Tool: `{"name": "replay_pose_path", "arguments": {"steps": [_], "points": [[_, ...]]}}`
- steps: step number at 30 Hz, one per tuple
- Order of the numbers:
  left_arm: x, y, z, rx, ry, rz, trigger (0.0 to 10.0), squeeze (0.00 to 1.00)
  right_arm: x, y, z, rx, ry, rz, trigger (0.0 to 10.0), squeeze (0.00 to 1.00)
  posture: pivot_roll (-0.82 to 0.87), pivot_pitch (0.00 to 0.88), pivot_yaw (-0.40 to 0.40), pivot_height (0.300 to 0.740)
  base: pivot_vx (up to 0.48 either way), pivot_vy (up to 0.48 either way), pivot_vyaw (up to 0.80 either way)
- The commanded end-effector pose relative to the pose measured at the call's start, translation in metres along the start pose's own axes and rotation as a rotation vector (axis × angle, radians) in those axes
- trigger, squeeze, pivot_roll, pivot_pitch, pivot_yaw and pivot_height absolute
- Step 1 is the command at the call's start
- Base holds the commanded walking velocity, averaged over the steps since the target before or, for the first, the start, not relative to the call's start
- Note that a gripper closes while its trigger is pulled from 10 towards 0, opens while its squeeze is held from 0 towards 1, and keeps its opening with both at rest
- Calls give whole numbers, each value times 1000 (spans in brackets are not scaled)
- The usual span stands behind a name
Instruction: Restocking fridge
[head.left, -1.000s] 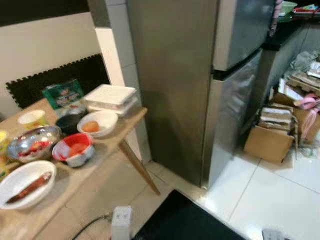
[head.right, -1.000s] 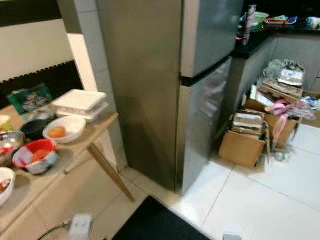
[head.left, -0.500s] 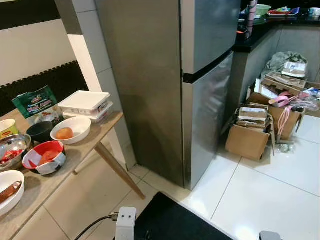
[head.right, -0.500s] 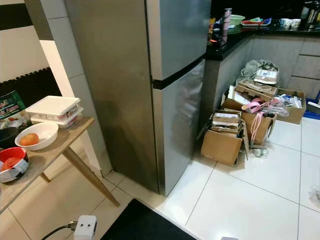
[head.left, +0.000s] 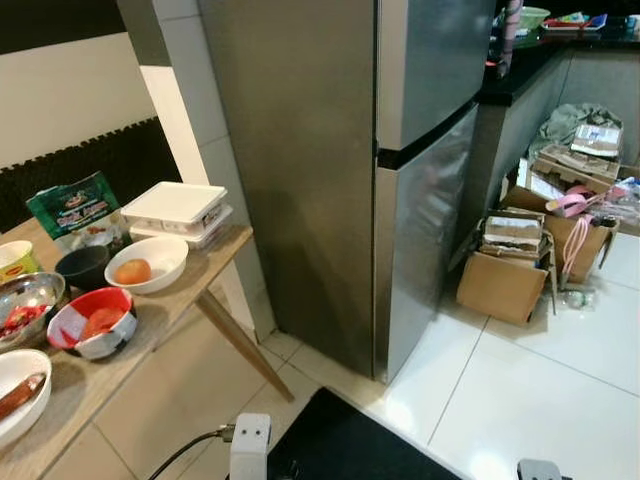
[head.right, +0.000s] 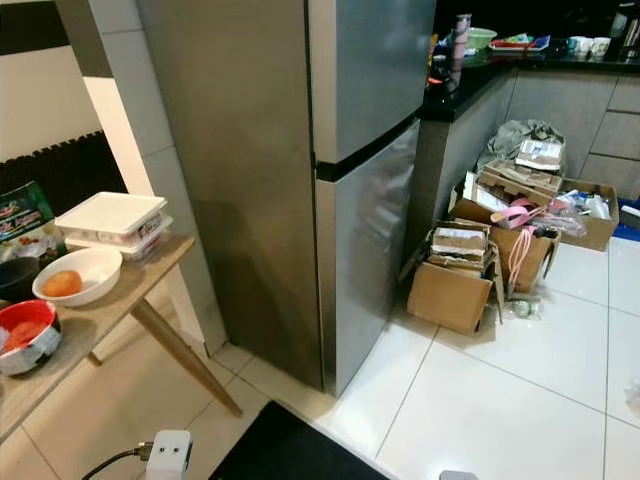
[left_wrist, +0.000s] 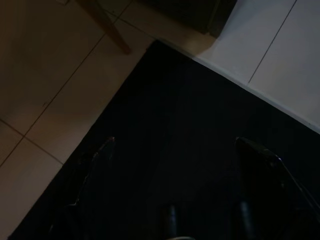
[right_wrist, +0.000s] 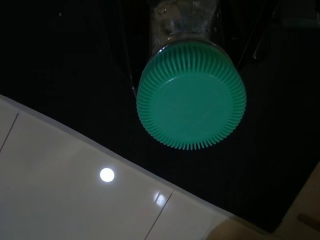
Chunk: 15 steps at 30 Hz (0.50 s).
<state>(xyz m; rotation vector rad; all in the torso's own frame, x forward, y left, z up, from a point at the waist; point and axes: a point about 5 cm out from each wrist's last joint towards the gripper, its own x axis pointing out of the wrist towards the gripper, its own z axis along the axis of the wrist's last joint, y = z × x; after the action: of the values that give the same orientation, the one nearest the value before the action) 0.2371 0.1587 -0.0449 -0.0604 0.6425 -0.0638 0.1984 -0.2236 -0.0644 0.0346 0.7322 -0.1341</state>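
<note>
Left gripper (left_wrist: 175, 165): two long, glossy black fingers (left_wrist: 265, 170), tapering to narrow tips, at 8 and 4 o'clock in the dim wrist view. Small dark rounded fittings sit between their bases.

The floor (head.left: 560, 400) was shiny white tile, and a black mat (head.left: 350, 445) lay near the bottom. A wooden worktop (head.left: 190, 285) with slanted legs stood by a white tiled pillar (head.left: 195, 120). Brown cardboard boxes (head.left: 525, 265) sat piled beside a dark kitchen counter (head.left: 520, 75).
</note>
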Motion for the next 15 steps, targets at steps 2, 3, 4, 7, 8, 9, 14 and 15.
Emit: {"name": "replay_pose_path", "arguments": {"steps": [2,3,4,7,8,9,14,15], "points": [[-1,3,-5,-2,24,3,10000,0,1,2,4,9,-25,6,10000,0,15,47,74,740,416,0,0],[-1,3,-5,-2,24,2,10000,0,1,2,4,9,-25,6,10000,0,16,48,74,740,409,0,0],[-1,3,-5,-2,24,1,10000,0,1,2,4,10,-25,6,10000,0,16,48,74,740,409,0,0],[-1,3,-6,-1,27,-2,10000,0,0,2,3,10,-23,6,10000,0,16,51,75,740,401,0,0],[-1,3,-6,-1,27,-2,10000,0,0,2,3,10,-23,6,10000,0,16,51,75,740,394,0,0],[-2,2,-6,-1,27,-3,10000,0,0,2,2,10,-23,6,10000,0,16,51,75,740,394,0,0],[-2,2,-7,2,31,-11,10000,0,0,3,1,12,-21,6,10000,0,14,54,77,740,385,0,0],[-2,2,-7,2,31,-11,10000,0,0,3,1,12,-21,6,10000,0,14,54,77,740,379,0,0]]}}
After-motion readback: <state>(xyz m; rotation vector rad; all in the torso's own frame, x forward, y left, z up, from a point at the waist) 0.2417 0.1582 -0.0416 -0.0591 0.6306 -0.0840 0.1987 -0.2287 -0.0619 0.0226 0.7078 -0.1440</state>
